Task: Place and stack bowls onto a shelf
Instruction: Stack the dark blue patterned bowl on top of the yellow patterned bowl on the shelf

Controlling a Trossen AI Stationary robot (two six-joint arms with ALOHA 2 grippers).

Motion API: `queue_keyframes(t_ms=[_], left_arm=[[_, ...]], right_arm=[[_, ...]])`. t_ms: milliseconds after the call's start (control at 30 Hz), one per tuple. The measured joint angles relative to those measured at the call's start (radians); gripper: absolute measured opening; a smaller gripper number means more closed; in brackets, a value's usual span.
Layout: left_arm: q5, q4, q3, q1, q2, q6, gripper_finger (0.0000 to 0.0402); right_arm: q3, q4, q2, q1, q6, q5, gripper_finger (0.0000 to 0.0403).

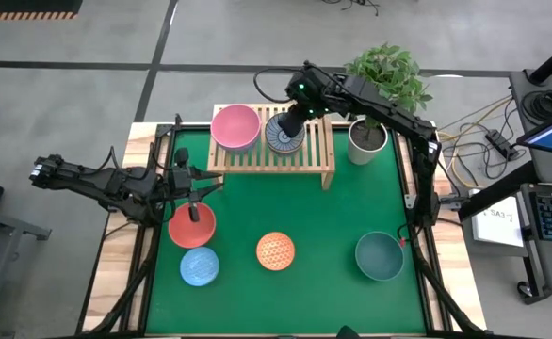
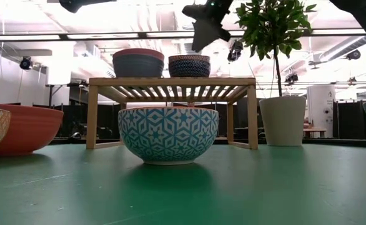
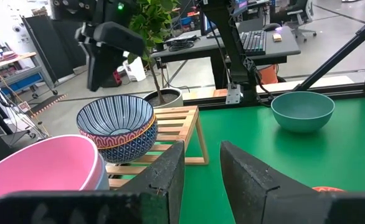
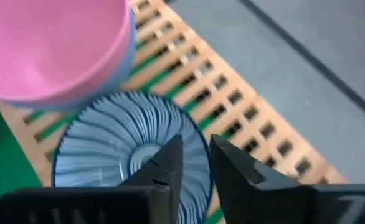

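Note:
The light-wood shelf (image 1: 271, 162) stands at the table's far side. On its slats sit a pink bowl (image 1: 235, 127), nested in a plain blue bowl (image 4: 130, 43), and beside them a blue-grey patterned bowl (image 1: 284, 137). My right gripper (image 4: 195, 146) hovers nearly closed just above the patterned bowl (image 2: 189, 65), clear of it. My left gripper (image 3: 202, 149), open, is raised over the far rim of the red bowl (image 1: 192, 226). On the green mat rest a light blue patterned bowl (image 1: 200, 266), an orange bowl (image 1: 275, 250) and a larger teal bowl (image 1: 380, 256).
A white pot with a leafy plant (image 1: 367, 139) stands just right of the shelf, close under my right arm. Wooden strips border the mat on the left and right. Open green mat lies between the shelf and the row of loose bowls.

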Motion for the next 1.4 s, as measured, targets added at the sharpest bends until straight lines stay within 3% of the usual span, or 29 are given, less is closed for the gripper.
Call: queue_keyframes(t_ms=[267, 600, 1400], left_arm=[[0.0, 0.0, 0.0, 0.0, 0.0, 0.0, 0.0086], [0.0, 0.0, 0.0, 0.0, 0.0, 0.004, 0.0086], [0.0, 0.0, -0.001, 0.0, 0.001, 0.006, 0.0086]], right_arm=[[-0.057, 0.169, 0.0, 0.016, -0.065, -0.003, 0.0011], [-0.163, 0.203, 0.0, 0.02, -0.063, 0.022, 0.0009], [-0.187, 0.311, 0.0, 0.019, -0.116, 0.054, 0.0009]])
